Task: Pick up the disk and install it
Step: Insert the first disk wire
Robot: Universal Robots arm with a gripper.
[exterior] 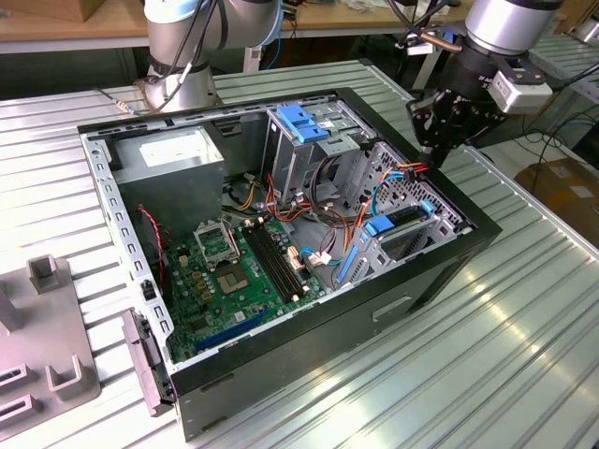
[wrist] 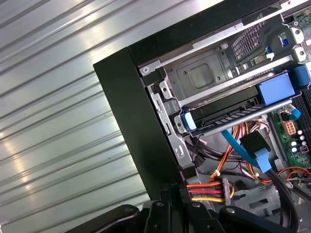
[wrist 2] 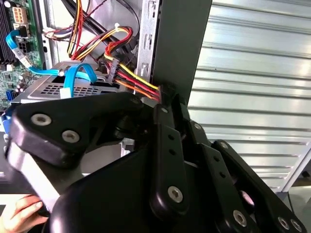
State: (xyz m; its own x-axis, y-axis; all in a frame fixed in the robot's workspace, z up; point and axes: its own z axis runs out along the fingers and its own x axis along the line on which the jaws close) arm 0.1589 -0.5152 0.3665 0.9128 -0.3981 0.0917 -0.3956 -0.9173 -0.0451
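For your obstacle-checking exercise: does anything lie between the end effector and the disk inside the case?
Yes. The end effector hovers over the middle of one edge of the case. A red-yellow-orange cable bundle lies right next to it, towards the disk. A blue flat cable also crosses that gap.

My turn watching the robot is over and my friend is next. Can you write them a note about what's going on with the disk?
Gripper: above the middle of the computer case's edge on the exterior view's right, close to a plug with red, yellow and black wires. The disk is not in it.
Disk: standing on edge in the metal bay inside the case, with a blue tab at each end.
Done: the disk looks placed in the bay.
Left: I cannot tell if it is pushed fully in or has cables attached.
Careful: a person's hand is near the arm.
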